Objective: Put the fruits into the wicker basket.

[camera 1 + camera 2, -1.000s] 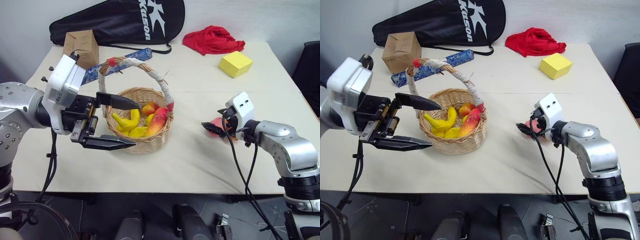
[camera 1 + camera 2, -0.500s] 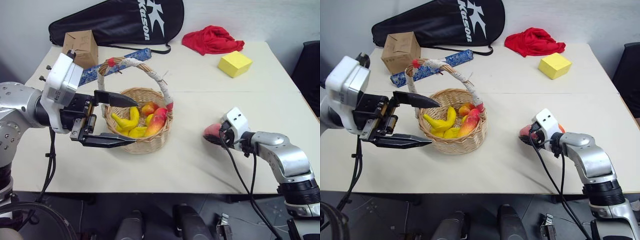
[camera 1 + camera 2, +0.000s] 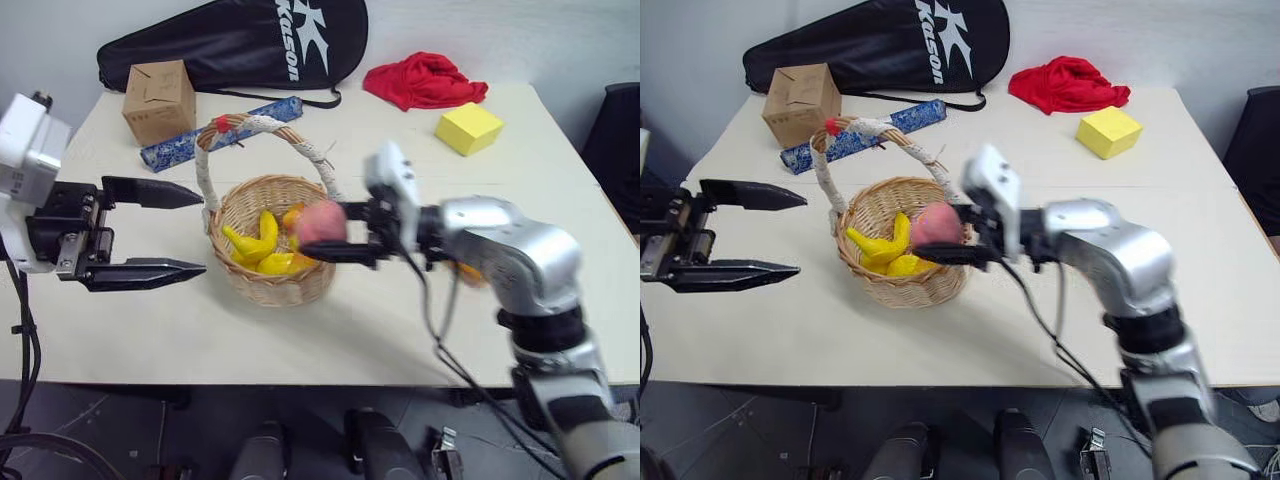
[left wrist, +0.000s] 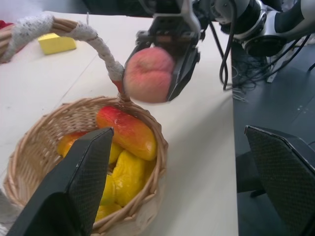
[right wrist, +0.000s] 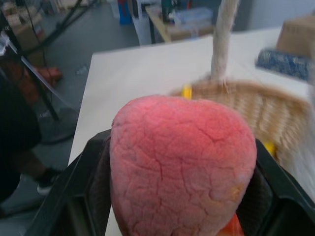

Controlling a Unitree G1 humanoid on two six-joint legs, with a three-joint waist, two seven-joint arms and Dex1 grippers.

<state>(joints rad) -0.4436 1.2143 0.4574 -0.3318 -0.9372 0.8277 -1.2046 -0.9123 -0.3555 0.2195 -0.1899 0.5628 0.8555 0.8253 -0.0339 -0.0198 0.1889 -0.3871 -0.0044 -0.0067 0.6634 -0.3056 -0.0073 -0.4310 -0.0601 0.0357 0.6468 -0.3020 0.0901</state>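
The peach (image 3: 320, 224) and the right gripper (image 3: 325, 240) are smeared with motion blur in the head views, so the fingers (image 3: 330, 252) there are just a dark streak. The peach also covers part of the wicker basket (image 3: 270, 285) and the fruit behind it; the mango (image 4: 129, 132) and banana (image 3: 260, 238) are only partly visible. In the right wrist view the peach hides most of the basket and the fingers' inner faces. The black bag (image 3: 240, 45) at the desk's far edge is cut off at the frame top. An orange blur (image 3: 470, 272) behind the right arm is too unclear to identify.
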